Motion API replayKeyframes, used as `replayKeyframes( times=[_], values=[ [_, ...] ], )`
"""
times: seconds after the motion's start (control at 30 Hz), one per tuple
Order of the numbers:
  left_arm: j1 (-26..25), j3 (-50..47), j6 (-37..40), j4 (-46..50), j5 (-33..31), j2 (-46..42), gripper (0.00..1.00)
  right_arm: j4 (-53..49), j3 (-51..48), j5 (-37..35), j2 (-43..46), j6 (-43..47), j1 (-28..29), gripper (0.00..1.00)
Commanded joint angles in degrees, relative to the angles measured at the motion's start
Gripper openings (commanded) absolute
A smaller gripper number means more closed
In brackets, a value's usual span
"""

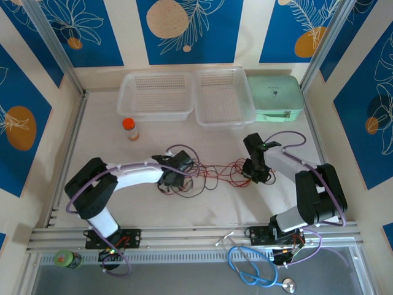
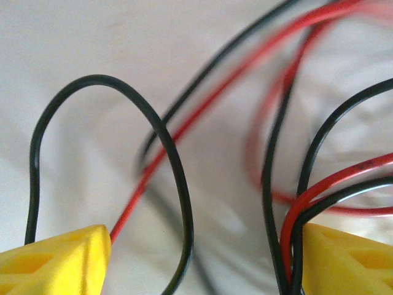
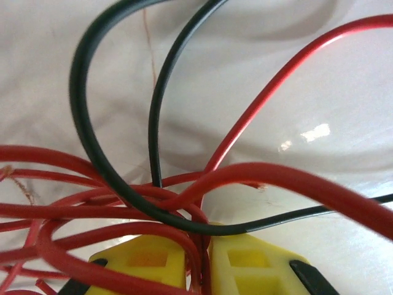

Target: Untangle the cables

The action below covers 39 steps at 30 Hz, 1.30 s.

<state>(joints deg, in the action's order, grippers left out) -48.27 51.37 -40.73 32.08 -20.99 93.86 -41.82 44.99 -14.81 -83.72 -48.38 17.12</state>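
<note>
Two-arm check, left to right. Found left gripper (image 1: 178, 177) left of the tabletop's centre, low over the left end of the cables (image 1: 212, 175). Seen from its wrist: yellow fingers (image 2: 55, 264) spread wide, with a black loop (image 2: 98, 78) and a red strand (image 2: 184, 130) lying loose between them and nothing pinched. Traced the tangle, red and black, across the middle of the tabletop (image 1: 202, 212), well apart from the baskets (image 1: 153, 92) along the far edge. Found right gripper (image 1: 252, 174) right of centre, at the tangle's right end. Seen from its wrist: fingertips (image 3: 147, 264) drawn almost together, a pinched red wire (image 3: 201, 261) nipped in the gap, further red loops and one black wire (image 3: 80, 92) draped over the tips.

Judged step in hand: anchoring one end before parting. Recommended: confirm a single wire in the right grip, not a bundle. Close the left on a different wire, preferably the black loop. Draw apart slowly and low, toward opposite side edges. Stop if a knot tightens.
</note>
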Motion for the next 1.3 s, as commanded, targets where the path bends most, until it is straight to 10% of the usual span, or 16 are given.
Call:
replayKeyframes(
  times=[0.0, 0.43, 0.73, 1.0, 1.27],
  values=[
    [3.4, -2.1, -0.4, 10.5, -7.0, -1.8, 0.78, -2.3, 1.1, -0.4, 2.0, 1.8, -0.1, 0.14],
    [5.2, 7.2, 7.4, 15.5, -13.5, -3.4, 0.8, -6.5, 1.1, -0.4, 3.7, 3.8, 6.0, 0.37],
    [4.9, 8.5, 17.9, 11.7, 1.8, -12.6, 0.8, -7.4, 2.6, 9.7, 14.8, 4.2, 4.4, 0.68],
    [1.1, 14.3, 19.2, 14.2, 11.4, -11.5, 0.78, -7.4, 0.4, 13.3, 19.9, 1.3, -0.9, 0.64],
    [-7.7, 30.5, 24.8, 10.2, 15.8, 7.3, 0.78, -2.0, -6.8, 13.1, 19.7, -2.6, -5.4, 0.55]
  ],
)
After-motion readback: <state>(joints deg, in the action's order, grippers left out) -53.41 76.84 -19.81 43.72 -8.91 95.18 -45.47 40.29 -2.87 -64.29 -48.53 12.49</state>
